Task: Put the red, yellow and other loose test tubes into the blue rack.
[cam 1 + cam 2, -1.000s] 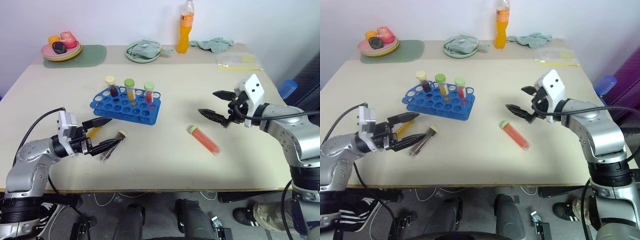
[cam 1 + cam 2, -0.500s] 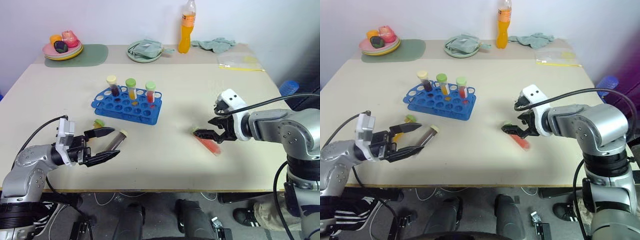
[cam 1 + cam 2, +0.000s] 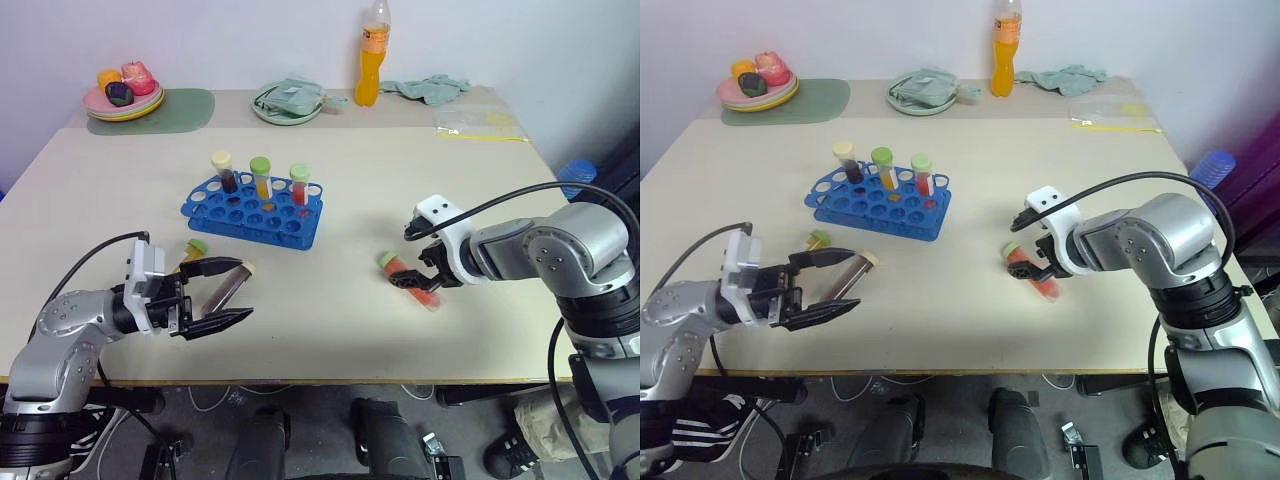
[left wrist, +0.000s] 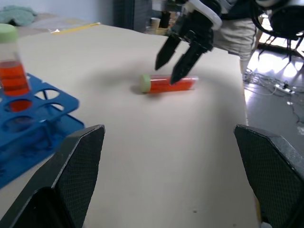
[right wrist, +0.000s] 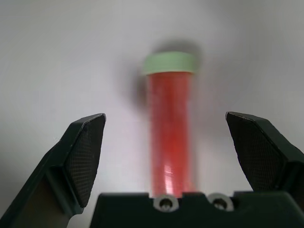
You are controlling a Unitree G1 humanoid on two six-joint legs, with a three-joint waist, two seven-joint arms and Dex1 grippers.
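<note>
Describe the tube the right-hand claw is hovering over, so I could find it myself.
Start at the blue rack in the middle of the table, then look toward the robot's right. There the red tube lies flat on the bare tabletop, between the open fingers of the right gripper. Unlike the tubes standing in the rack, it lies on its side, its pale green cap toward the rack.

Light is even and bright over my tabletop (image 3: 350,170), and shadows under things are soft and short. My right wrist view is washed pale; the red tube (image 5: 169,128) lies soft-edged there with a faint dark halo by its green cap, and my own fingers (image 5: 83,154) at the lower corners are sharp. In my left wrist view, glare whitens the floor at upper right, and the blue rack (image 4: 28,118) at left is smeared.
</note>
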